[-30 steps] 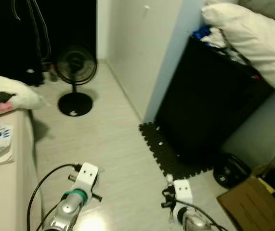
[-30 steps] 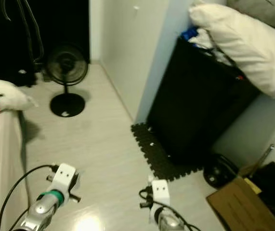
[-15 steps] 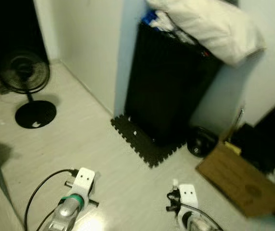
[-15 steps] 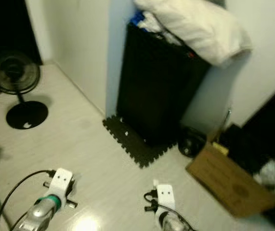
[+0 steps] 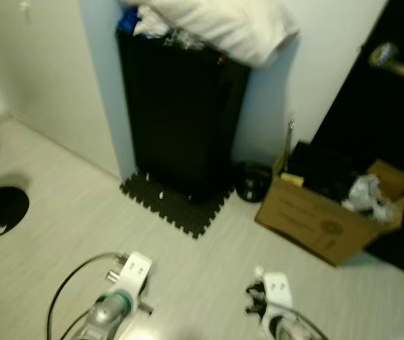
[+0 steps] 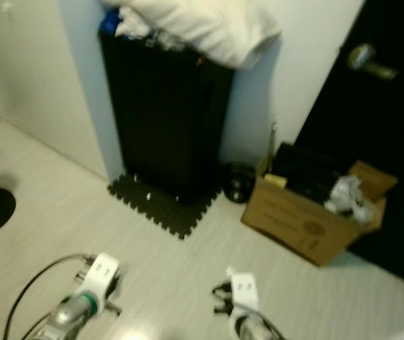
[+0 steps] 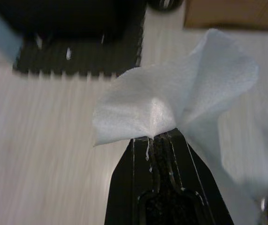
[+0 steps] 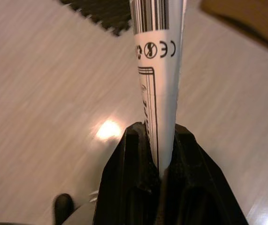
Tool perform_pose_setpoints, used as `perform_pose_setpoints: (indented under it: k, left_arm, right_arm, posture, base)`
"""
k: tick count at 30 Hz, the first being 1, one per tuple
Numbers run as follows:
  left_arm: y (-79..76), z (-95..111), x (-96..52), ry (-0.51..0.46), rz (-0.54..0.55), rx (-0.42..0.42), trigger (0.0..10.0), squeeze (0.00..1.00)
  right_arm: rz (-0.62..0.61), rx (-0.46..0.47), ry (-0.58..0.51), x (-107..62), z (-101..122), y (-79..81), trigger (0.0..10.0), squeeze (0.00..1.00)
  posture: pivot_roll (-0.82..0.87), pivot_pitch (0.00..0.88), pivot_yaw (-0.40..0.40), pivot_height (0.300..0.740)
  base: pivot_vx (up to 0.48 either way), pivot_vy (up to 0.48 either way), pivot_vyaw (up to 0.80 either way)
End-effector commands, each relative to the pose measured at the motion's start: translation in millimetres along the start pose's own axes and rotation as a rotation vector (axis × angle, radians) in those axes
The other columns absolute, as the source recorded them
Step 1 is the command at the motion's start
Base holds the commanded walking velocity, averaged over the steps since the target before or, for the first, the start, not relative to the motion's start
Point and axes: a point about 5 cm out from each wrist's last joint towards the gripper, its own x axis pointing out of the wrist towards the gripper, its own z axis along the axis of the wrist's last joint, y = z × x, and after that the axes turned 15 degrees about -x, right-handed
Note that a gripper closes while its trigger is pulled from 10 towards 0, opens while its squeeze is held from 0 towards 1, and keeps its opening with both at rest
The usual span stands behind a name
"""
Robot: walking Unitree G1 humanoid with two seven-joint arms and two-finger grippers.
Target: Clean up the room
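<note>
Between the left gripper's (image 7: 159, 136) closed fingers sits a white tissue (image 7: 171, 101).

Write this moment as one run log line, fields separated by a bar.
left gripper: shut on white tissue | right gripper: shut on printed white packaging | ahead: cardboard box

Dim, motion-blurred, warm floor glare

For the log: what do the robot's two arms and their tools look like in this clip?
Both arms are silver. The left arm has a green band, a white block at the wrist and a black cable looping beside it. The right arm also has a white block and thin black wiring. Each tool has long black fingers.
</note>
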Motion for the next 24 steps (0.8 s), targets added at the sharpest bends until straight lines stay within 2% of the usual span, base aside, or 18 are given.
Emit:
perform_pose_setpoints:
  k: [1, 5, 10, 14, 18, 22, 24]
  left_arm:
    - [7.8, -15.6, -5.8, 0.062, 0.024, 0.005, 10.0, 0.00]
    - [13.9, -7.0, -3.6, 0.045, 0.046, 0.008, 10.0, 0.00]
    - [20.4, -9.0, -5.6, 0.051, 0.074, 0.000, 10.0, 0.00]
    - [19.2, -8.4, -5.3, 0.040, 0.079, -0.015, 10.0, 0.00]
    - [10.7, -3.3, -2.4, 0.010, 0.058, -0.045, 10.0, 0.00]
    - [10.9, -6.7, -4.5, 0.009, 0.045, -0.004, 10.0, 0.00]
    - [13.5, -3.9, -4.5, -0.010, 0.055, -0.022, 10.0, 0.00]
  right_arm:
    - [0.018, 0.006, 0.016, -0.2, -2.9, 7.2, 10.0, 0.00]
    - [0.010, 0.009, -0.001, 2.6, 5.5, 6.7, 10.0, 0.00]
    - [0.019, -0.010, 0.000, 2.8, 5.8, 7.8, 10.0, 0.00]
    - [0.022, -0.013, 0.003, 2.3, 4.6, 3.9, 10.0, 0.00]
    - [0.022, -0.056, -0.021, 2.4, 10.4, -10.3, 10.0, 0.00]
    - [-0.029, 0.007, -0.022, 1.3, 8.3, -14.6, 10.0, 0.00]
    - [-0.034, 0.074, -0.031, 0.8, 5.9, -8.3, 10.0, 0.00]
  posture:
    - [-0.01, 0.000, 0.080, 0.740]
    - [-0.01, 0.000, 0.072, 0.740]
    - [0.00, 0.000, 0.055, 0.740]
    - [0.02, 0.000, 0.039, 0.740]
    - [0.01, 0.000, 0.055, 0.740]
    - [0.00, 0.000, 0.057, 0.740]
    - [-0.01, 0.000, 0.061, 0.740]
  base:
    - [0.000, 0.000, -0.80]
    - [0.000, 0.000, -0.80]
    - [0.000, 0.000, -0.80]
    - [0.000, 0.000, -0.80]
    - [0.000, 0.000, -0.80]
    - [0.000, 0.000, -0.80]
    - [0.000, 0.000, -0.80]
